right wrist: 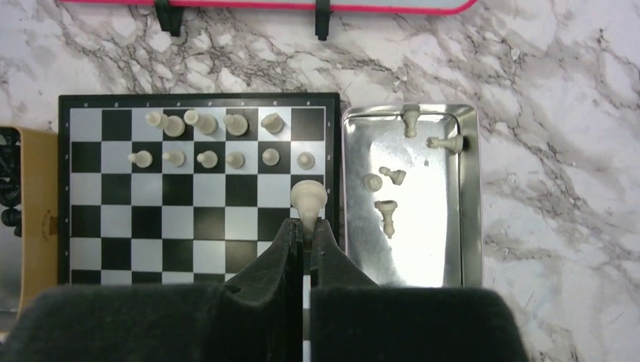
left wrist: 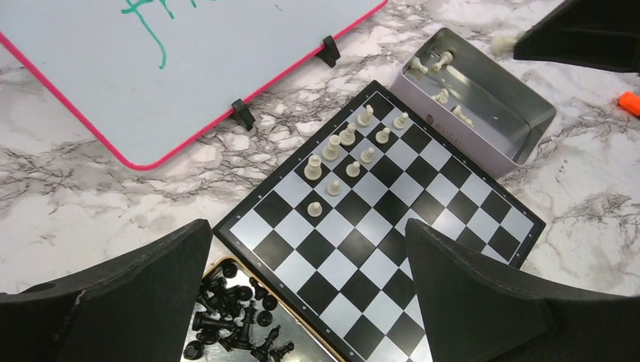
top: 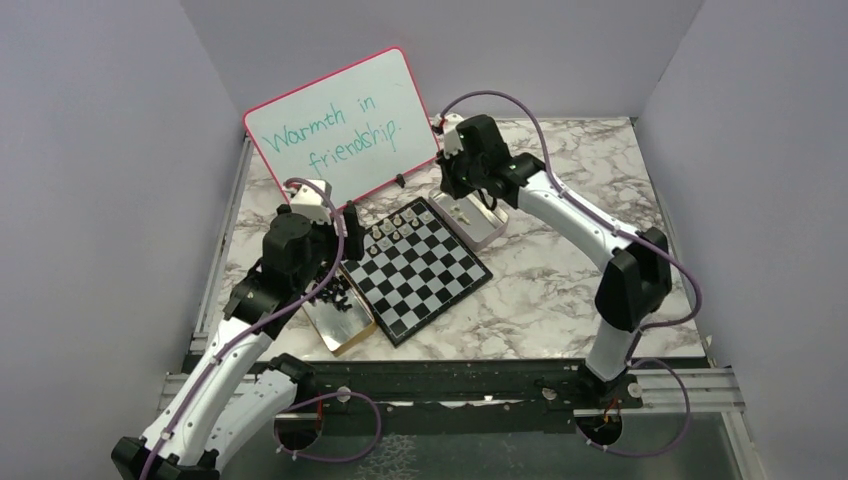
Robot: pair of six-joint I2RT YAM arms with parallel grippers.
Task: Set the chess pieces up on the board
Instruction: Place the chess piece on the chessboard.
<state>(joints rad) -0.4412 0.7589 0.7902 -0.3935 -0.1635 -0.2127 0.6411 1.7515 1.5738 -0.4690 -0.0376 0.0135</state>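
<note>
Right wrist view: right gripper [right wrist: 307,226] pinches a cream piece [right wrist: 309,197] over the board [right wrist: 192,226].
Left gripper [left wrist: 308,234] gapes wide above the board; other cream pieces [right wrist: 206,158] partly fill its 2 far rows.

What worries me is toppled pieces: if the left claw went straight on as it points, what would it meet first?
Most likely the board, on bare squares under the open left claw. A lone cream pawn stands close to that line, and depth is unclear.

Pink-rimmed whiteboard [top: 340,125], silver tin [right wrist: 430,249], marble tabletop [top: 560,290]
</note>
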